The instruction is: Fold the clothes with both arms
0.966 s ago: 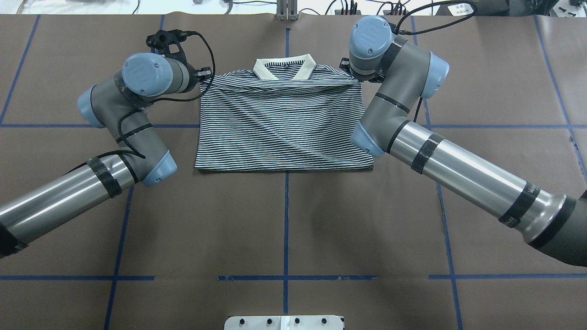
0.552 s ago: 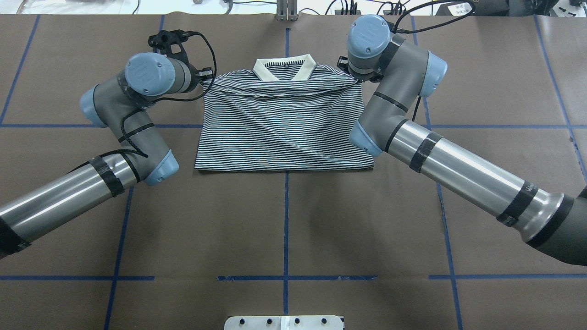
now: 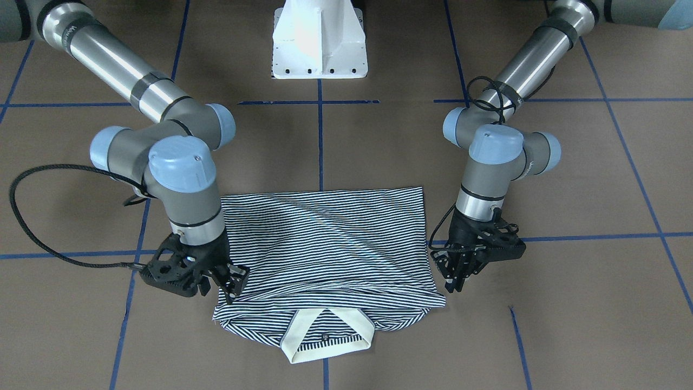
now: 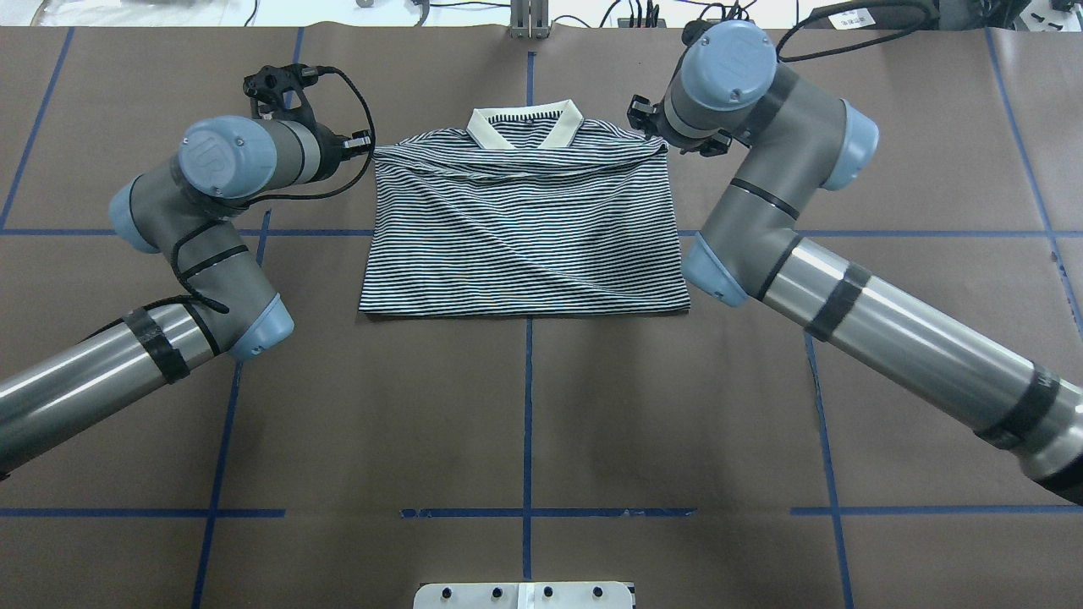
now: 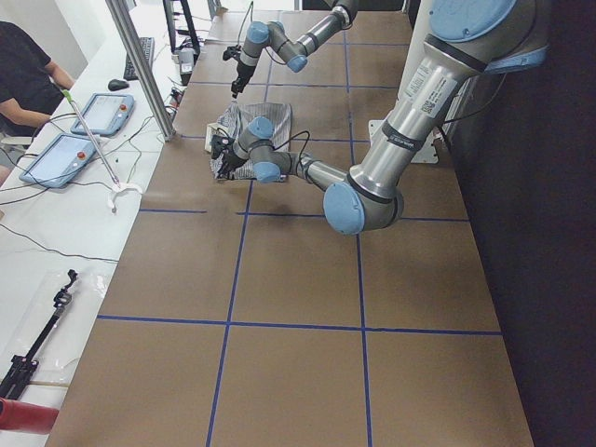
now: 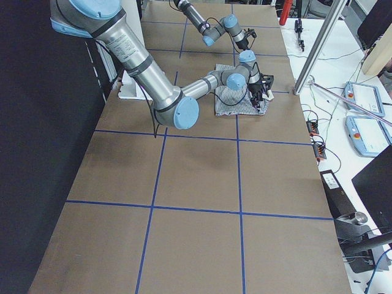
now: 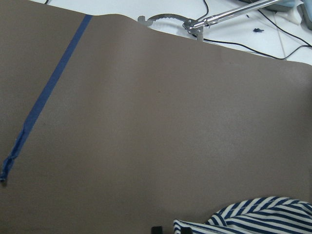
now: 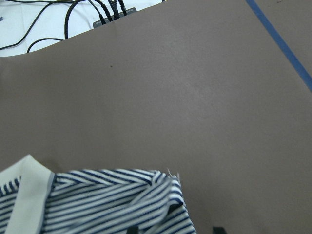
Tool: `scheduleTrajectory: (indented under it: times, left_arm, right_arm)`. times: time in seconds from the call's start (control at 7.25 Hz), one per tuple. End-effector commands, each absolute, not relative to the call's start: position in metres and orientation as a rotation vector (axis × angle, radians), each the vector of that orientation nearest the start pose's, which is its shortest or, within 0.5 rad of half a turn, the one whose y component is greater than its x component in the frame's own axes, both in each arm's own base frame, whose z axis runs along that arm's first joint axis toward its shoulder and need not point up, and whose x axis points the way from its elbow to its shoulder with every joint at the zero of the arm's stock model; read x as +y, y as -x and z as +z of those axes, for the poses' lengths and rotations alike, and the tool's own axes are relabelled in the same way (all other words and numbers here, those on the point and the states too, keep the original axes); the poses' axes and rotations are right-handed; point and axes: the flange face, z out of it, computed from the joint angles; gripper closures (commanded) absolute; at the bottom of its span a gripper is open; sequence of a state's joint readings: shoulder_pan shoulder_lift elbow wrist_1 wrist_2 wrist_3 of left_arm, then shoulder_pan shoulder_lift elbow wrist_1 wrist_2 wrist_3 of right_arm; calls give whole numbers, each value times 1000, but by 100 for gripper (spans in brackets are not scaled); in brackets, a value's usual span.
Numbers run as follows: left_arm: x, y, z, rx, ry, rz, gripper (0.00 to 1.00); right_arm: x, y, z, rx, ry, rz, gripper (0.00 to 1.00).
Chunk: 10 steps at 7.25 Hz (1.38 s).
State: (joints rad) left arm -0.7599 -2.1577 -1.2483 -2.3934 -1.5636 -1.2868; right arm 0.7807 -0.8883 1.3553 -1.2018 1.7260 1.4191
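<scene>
One fold looks done: the polo shirt (image 4: 525, 237) lies flat on the worktop (image 4: 525, 406), its lower half doubled up to the shoulders and the cream collar (image 3: 327, 330) showing past the folded edge.

Right pincer (image 3: 231, 284): fingers spread, with one shoulder corner lying loose between them, not pinched.

Left pincer (image 3: 457, 279): just beside the opposite shoulder corner and apart from the cloth. It is slightly spread, not pressed together.

Judgement: no sleeves show, so they are presumably tucked under. What likely remains is a crosswise fold, pincer toward pincer, and smoothing the diagonal wrinkle in the top layer.
</scene>
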Motion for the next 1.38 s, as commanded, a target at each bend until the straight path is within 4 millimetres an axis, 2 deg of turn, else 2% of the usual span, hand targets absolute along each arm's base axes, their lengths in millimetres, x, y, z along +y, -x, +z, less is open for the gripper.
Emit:
scheduleTrajectory:
  times: [0.0, 0.28, 0.55, 0.69, 0.97, 1.1, 1.24]
  left_arm:
    - [-603, -442, 371, 968, -559, -432, 72]
    - [-603, -442, 371, 967, -559, -430, 72]
    - [-602, -442, 371, 967, -559, -430, 72]
    - [-603, -442, 370, 969, -559, -432, 72]
    - [-602, -443, 371, 968, -559, -429, 72]
    - [-603, -442, 370, 969, -560, -430, 72]
    - [-602, -443, 372, 966, -558, -429, 72]
  right_arm:
    - [-512, 431, 341, -888, -169, 533, 35]
    - [-462, 469, 354, -902, -45, 638, 34]
    - [-451, 481, 355, -896, -52, 645, 32]
    - [-448, 479, 364, -884, -49, 645, 33]
    - [-441, 489, 366, -877, -41, 630, 35]
    - [-441, 491, 365, -879, -42, 630, 51]
    - [-441, 492, 363, -881, -38, 635, 100]
